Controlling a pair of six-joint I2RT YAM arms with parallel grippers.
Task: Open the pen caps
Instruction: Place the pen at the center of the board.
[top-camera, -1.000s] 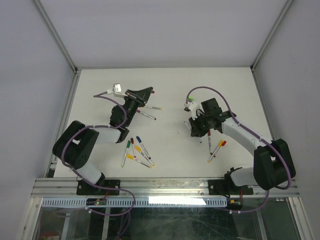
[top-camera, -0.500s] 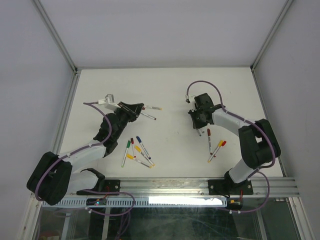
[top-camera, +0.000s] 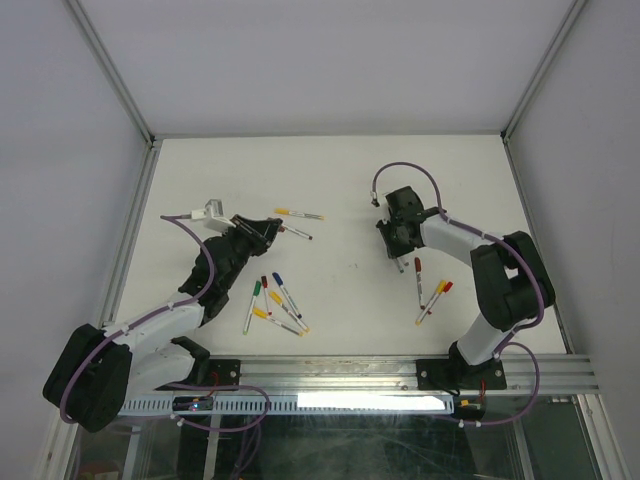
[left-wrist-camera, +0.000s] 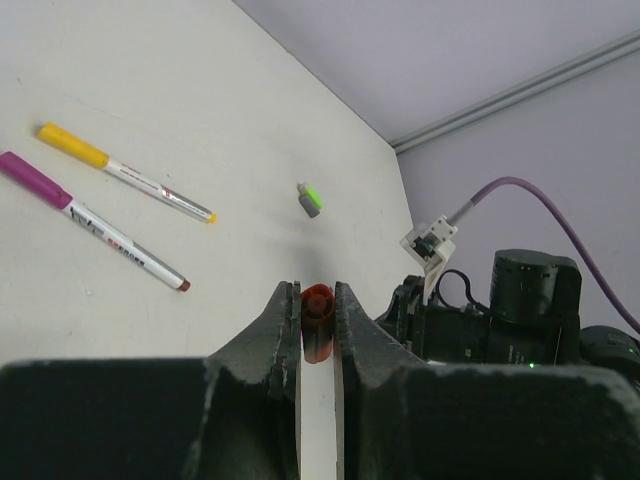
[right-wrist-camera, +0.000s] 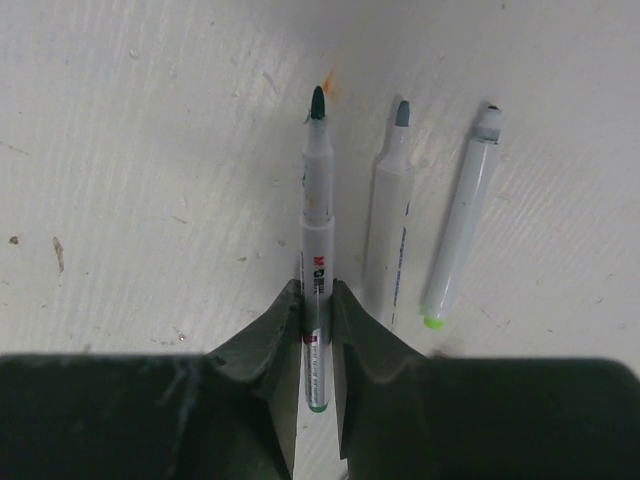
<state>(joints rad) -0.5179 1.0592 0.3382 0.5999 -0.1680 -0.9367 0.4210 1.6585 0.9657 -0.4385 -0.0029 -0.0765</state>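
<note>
Table (top-camera: 340, 180) | left end effector (left-wrist-camera: 316, 296) grips one red cap (left-wrist-camera: 318, 328) | right end effector (right-wrist-camera: 316, 293) grips one of three pens (right-wrist-camera: 318, 200)

The black left arm (top-camera: 150, 325) lies stretched low from the white table's (top-camera: 340, 170) near edge towards its left middle. Its left gripper (left-wrist-camera: 317, 293) is pinched on a small red plastic cap (left-wrist-camera: 318, 335). The right arm (top-camera: 500, 270) is folded tightly, with its right gripper (right-wrist-camera: 317, 295) down at the table's right middle, clamped around a thin white pen barrel (right-wrist-camera: 318, 210).
</note>
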